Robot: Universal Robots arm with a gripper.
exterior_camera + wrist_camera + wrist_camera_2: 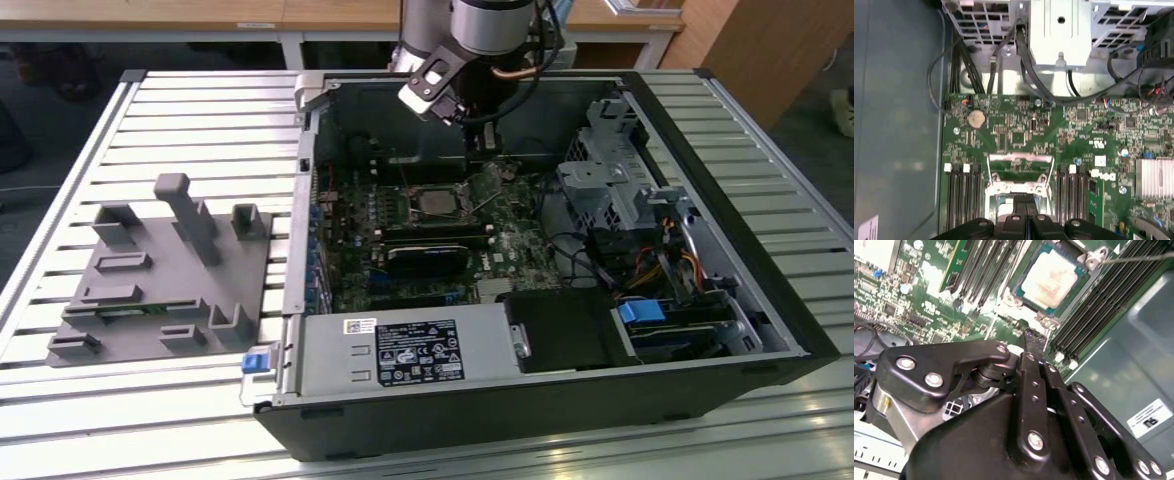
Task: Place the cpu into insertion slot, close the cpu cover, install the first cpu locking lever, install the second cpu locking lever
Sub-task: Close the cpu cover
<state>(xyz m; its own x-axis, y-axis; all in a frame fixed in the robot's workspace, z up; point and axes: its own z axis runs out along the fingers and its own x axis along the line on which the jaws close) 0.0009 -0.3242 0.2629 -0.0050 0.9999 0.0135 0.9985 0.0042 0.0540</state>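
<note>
Gripper [482,140]: mine, clenched, nothing seen held, upper centre of the exterior view. Cpu [438,203]: seated in slot [408,206], mid-frame, below my gripper and slightly toward the exterior view's left; near, not touching.

a slatted silver metal worktop [187,120]. behind it, a wooden desk [160,12] on white legs, dark floor [34,110], and a brown wooden panel [761,50] at the exterior view's right.
</note>
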